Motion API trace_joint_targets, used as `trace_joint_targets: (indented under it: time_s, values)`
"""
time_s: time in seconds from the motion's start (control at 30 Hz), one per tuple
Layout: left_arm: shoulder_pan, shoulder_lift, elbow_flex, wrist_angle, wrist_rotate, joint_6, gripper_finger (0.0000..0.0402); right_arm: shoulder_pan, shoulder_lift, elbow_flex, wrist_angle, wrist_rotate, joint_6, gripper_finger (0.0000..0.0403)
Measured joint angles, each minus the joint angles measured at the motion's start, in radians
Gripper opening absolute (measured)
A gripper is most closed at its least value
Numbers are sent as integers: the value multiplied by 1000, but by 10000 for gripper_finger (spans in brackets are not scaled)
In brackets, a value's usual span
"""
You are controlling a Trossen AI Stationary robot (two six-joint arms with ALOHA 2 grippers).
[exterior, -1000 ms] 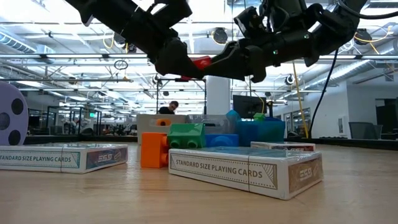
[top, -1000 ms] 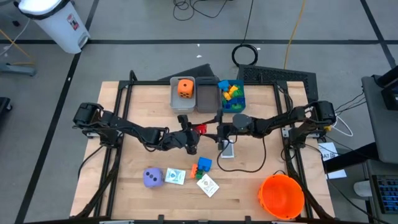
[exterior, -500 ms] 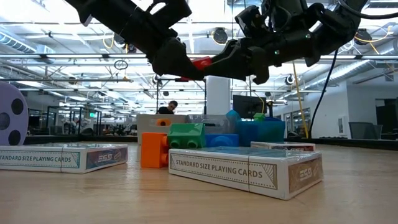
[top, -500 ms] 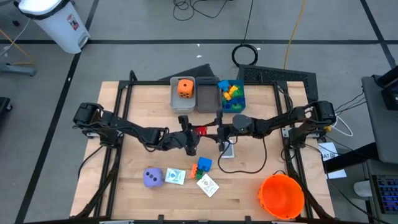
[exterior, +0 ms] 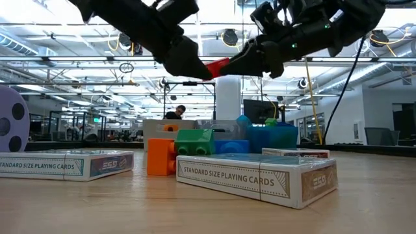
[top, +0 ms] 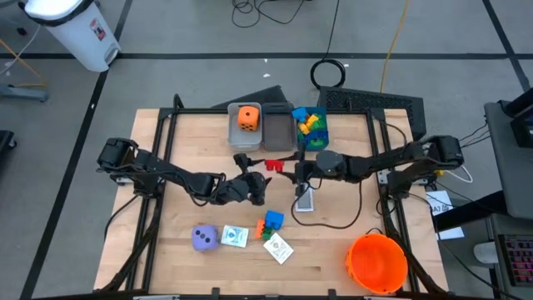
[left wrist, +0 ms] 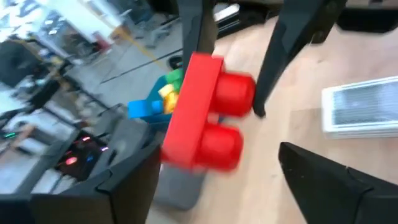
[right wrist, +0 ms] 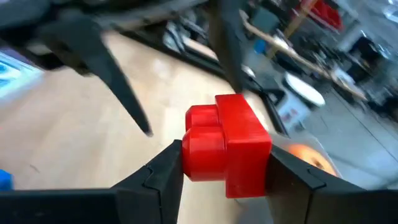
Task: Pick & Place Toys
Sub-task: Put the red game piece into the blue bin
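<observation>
Wooden table [top: 191,146], right gripper [top: 281,167] pinching red block [top: 271,165], left gripper [top: 251,179] spread, card packs [top: 235,237] nearby

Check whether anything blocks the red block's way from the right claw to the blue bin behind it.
Nothing visible does. The right claw holds the red block in the air over the table, and the blue bin, already holding blocks, sits just beyond. The left claw, open, is on the near side, not between them.

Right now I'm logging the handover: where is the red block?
In the high view the red block is in the air over the table's middle, clamped in the right gripper, just in front of the grey bins, the open left gripper beside it.
</observation>
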Motion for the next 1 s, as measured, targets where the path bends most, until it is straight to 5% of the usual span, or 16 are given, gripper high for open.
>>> trace_joint_targets:
  time_s: [0.13,0.37,0.53,0.73,1.0]
  values:
    - [-1,-23,-2,2,-56,-5,345,-5,-72,2,-101,91,50,168]
    - [19,-146,-7,-80,19,-121,345,-28,-210,2,-329,350,217,165]
    - [89,-273,-99,-96,252,-147,346,-107,-226,2,-421,442,380,166]
    - [188,-401,-286,117,486,-189,343,-279,-150,1,-394,534,488,166]
    - [235,-430,-354,211,496,-259,344,-482,-10,1,-345,326,601,169]
